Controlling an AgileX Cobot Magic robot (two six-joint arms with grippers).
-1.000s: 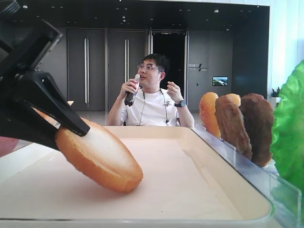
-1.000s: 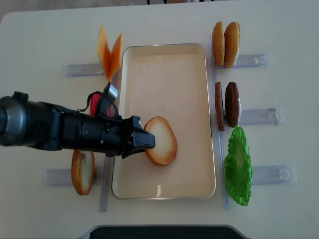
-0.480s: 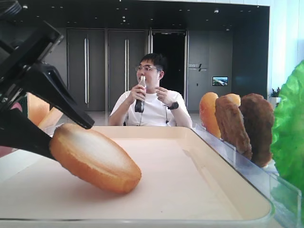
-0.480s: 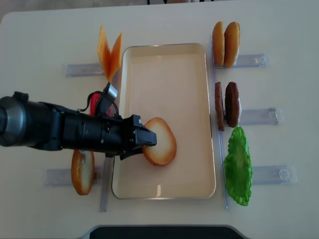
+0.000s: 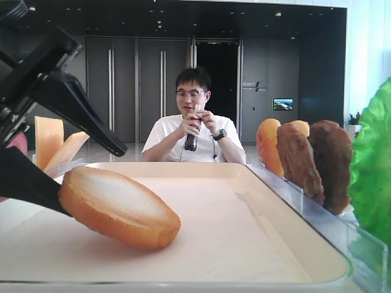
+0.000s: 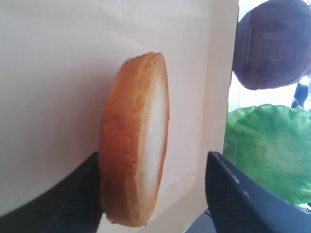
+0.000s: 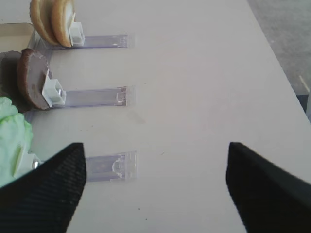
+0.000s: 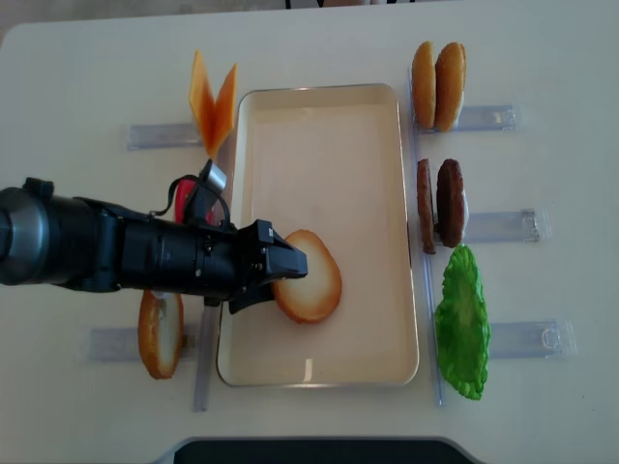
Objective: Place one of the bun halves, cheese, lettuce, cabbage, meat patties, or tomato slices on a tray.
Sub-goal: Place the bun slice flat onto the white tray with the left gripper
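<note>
A bun half (image 8: 311, 277) lies tilted on the cream tray (image 8: 329, 155), pale face up. Its left edge is propped on the lower finger (image 5: 27, 180) of my left gripper (image 8: 282, 274). That gripper is open, and its upper finger (image 5: 82, 113) stands clear above the bread. In the left wrist view the bun half (image 6: 133, 145) leans on one finger, with a wide gap to the other. My right gripper (image 7: 154, 145) hangs open over bare table. A tomato slice (image 8: 182, 198) is partly hidden behind the left arm. Cabbage is out of view.
Clear racks flank the tray. On the left stand cheese slices (image 8: 213, 101) and another bun half (image 8: 160, 333). On the right stand two bun halves (image 8: 437, 75), meat patties (image 8: 441, 201) and lettuce (image 8: 462, 324). A seated man (image 5: 194, 131) is beyond the table.
My left gripper has opened from shut on the bun half. The upper finger lifted off, and the bun half sank a little flatter onto the tray.
</note>
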